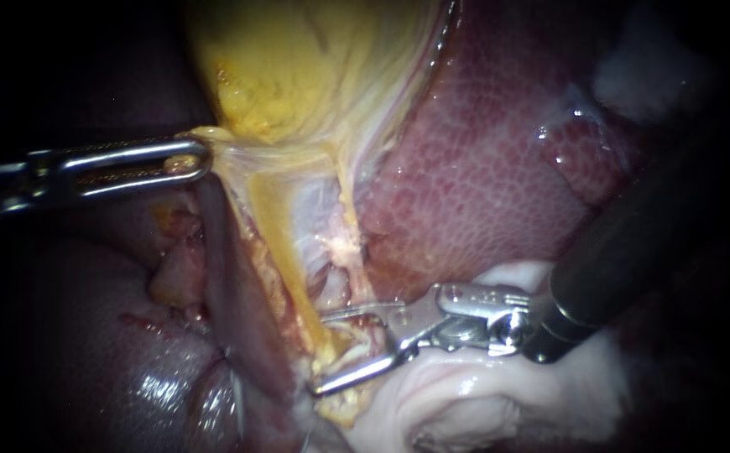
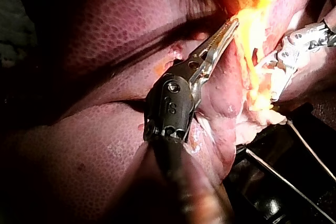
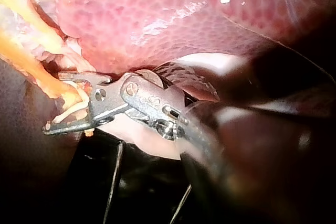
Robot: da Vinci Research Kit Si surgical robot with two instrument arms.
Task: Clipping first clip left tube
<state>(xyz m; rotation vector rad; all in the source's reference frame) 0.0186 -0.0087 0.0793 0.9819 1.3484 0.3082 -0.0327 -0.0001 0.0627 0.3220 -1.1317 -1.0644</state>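
the right instrument (image 1: 321, 352) gapes wide astride the low end of the left tube (image 1: 285, 252), the left instrument (image 1: 200, 159) pinching the gallbladder (image 1: 298, 67) taut; closing askew might clip only part.

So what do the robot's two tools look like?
The left instrument is shiny silver metal with a long, slotted pincer on a dark grey knuckle. The right instrument has a thick black shaft and a silver hinged pincer with small rivets.
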